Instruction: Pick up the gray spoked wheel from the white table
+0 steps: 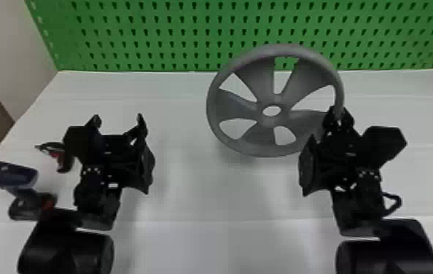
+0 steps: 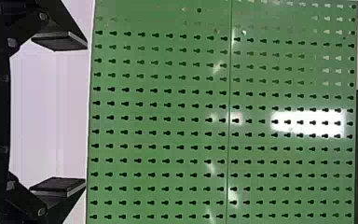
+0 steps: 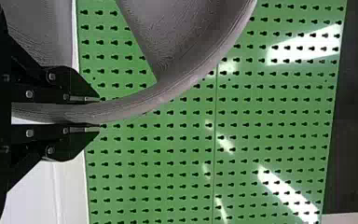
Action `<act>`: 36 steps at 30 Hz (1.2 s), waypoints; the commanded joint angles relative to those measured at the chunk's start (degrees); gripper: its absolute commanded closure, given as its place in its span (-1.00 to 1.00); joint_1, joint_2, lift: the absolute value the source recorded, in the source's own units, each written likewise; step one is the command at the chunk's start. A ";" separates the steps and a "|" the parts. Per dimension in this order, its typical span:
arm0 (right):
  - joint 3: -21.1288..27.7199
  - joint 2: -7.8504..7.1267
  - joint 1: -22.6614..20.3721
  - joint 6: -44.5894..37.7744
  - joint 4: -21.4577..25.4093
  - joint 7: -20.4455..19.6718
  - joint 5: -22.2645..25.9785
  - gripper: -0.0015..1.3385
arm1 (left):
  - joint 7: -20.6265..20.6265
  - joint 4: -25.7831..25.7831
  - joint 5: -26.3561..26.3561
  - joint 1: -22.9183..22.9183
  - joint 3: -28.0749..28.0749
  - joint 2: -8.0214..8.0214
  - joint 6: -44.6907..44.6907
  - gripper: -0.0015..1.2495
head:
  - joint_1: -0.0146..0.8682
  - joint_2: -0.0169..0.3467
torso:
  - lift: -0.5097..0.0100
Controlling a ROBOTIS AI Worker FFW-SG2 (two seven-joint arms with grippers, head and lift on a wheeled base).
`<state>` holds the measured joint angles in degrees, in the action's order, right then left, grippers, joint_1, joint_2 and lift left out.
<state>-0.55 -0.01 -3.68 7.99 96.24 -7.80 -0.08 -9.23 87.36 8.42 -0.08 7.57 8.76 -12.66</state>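
No text, label, brand, number or sign is legible in any of the three views.

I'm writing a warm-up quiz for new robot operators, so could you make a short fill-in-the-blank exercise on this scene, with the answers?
The right gripper has the gray spoked wheel between its fingers by the ____.
The left gripper holds ____.
The pegboard behind the white table is ____ in color.
The cordless drill is toward the robot's ____ side of the table.

Missing words: rim; nothing; green; left.
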 commanded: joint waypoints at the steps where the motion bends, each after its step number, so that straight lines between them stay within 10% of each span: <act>1: 0.46 0.06 -0.01 0.01 0.00 -0.02 -0.71 0.82 | 0.00 0.00 -0.25 0.00 -0.10 -0.15 0.00 -0.62 | 0.78 -0.66 | 0.58; 36: 0.11 0.06 0.25 -0.25 -0.44 -0.02 -0.19 0.82 | -0.09 0.00 -0.69 -0.18 -0.63 -0.41 0.18 -0.62 | 0.78 -0.66 | 0.58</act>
<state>-0.25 0.00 -3.57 7.86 95.81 -7.82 -0.26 -9.31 87.37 7.73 -0.20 6.96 8.35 -12.57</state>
